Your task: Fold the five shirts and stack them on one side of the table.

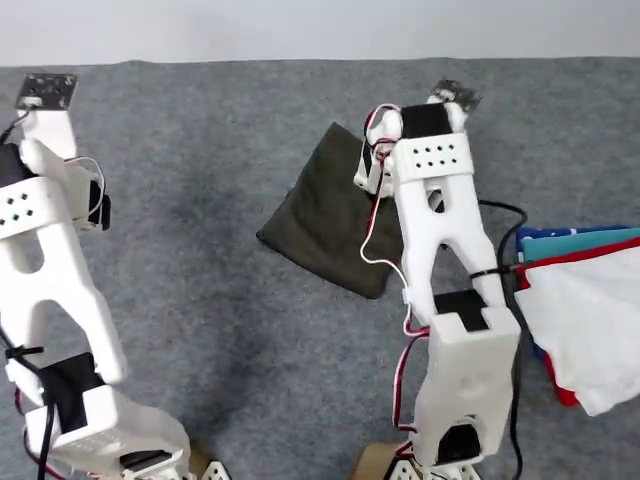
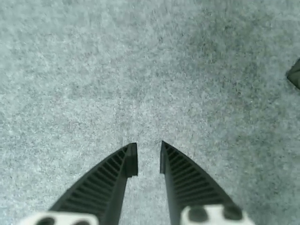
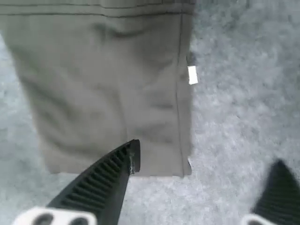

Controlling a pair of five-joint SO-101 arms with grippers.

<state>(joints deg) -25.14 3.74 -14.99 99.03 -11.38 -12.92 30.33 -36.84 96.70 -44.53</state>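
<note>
A folded olive-green shirt (image 1: 325,215) lies on the grey table near the middle, tilted like a diamond. My right gripper (image 3: 206,164) hovers over the shirt's (image 3: 108,89) near edge, open wide; one finger (image 3: 117,164) is over the cloth and the other over bare table. In the high view the right arm's head (image 1: 415,140) sits at the shirt's right corner. A pile of folded shirts, white (image 1: 585,320) on top with red, teal and blue edges, lies at the table's right edge. My left gripper (image 2: 149,157) hangs above bare table at the far left, fingers slightly apart, holding nothing.
Grey felt-like cloth (image 1: 220,330) covers the table. A dark corner of the olive shirt (image 2: 295,75) peeks in at the edge of the left wrist view. The right arm's cable (image 1: 385,260) trails across the shirt.
</note>
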